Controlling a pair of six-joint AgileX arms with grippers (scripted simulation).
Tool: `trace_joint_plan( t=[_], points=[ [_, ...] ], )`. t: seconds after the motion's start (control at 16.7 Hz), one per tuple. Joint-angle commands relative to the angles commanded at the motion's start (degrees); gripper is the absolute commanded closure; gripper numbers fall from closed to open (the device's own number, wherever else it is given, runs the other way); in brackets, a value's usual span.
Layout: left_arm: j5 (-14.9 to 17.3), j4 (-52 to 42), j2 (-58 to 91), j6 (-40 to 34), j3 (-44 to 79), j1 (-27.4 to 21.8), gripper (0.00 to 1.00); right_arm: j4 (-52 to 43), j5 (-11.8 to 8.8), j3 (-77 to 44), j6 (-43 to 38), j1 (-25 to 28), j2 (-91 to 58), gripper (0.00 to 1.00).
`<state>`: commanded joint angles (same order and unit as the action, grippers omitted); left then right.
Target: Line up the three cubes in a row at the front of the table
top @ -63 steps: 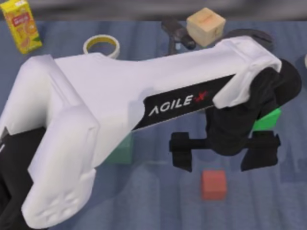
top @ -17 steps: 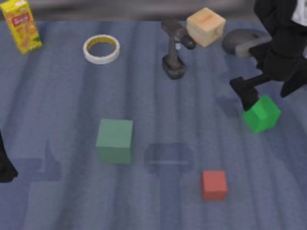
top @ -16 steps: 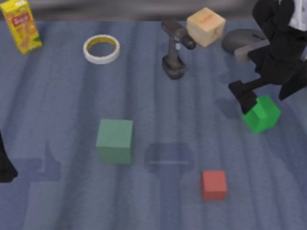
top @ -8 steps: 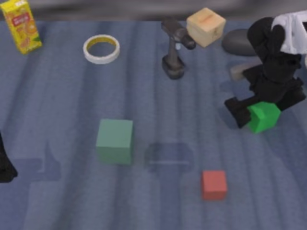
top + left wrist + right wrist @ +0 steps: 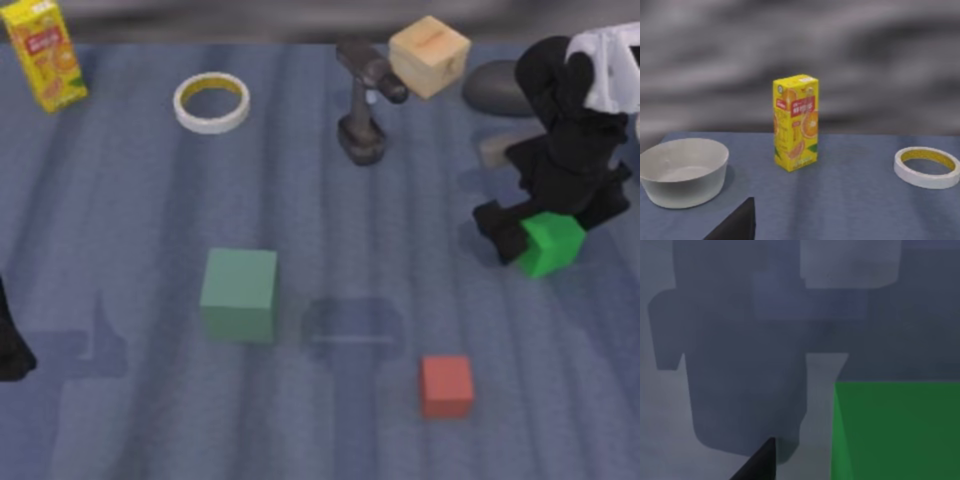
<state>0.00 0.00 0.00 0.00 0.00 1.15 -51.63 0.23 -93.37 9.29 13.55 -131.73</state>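
Bright green cube (image 5: 551,243) sits at the counter's (image 5: 120,200) right side, between the spread fingers of the right end effector (image 5: 548,224), which aren't pinching it yet. Red cube (image 5: 446,385) is near the front edge, teal-green cube (image 5: 239,291) well apart to the left, with lots of bare counter between them. Left end effector (image 5: 12,345) is parked at the left edge; can't tell its fingers.

Largest cube (image 5: 239,291) left of centre, smallest cube (image 5: 446,385) nearer front, mid-sized cube (image 5: 552,243) far right under right hand (image 5: 548,216)
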Motion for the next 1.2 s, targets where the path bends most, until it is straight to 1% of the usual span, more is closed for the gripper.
trace_joint_plan(
  t=[0.42,0.48,1.02,1.2],
  points=[
    [0.0,0.0,0.0,0.0,0.0,0.0,0.0,0.0,0.0,0.0,0.0,0.0,0.0,0.98],
    [0.0,0.0,0.0,0.0,0.0,0.0,0.0,0.0,0.0,0.0,0.0,0.0,0.0,1.0],
    [0.0,0.0,0.0,0.0,0.0,0.0,0.0,-0.62,-0.2,-0.48,-0.16,-0.11,1.27,1.0],
    [0.0,0.0,0.0,0.0,0.0,0.0,0.0,-4.75,-0.25,-3.34,-0.35,-0.17,2.5,1.0]
  ],
)
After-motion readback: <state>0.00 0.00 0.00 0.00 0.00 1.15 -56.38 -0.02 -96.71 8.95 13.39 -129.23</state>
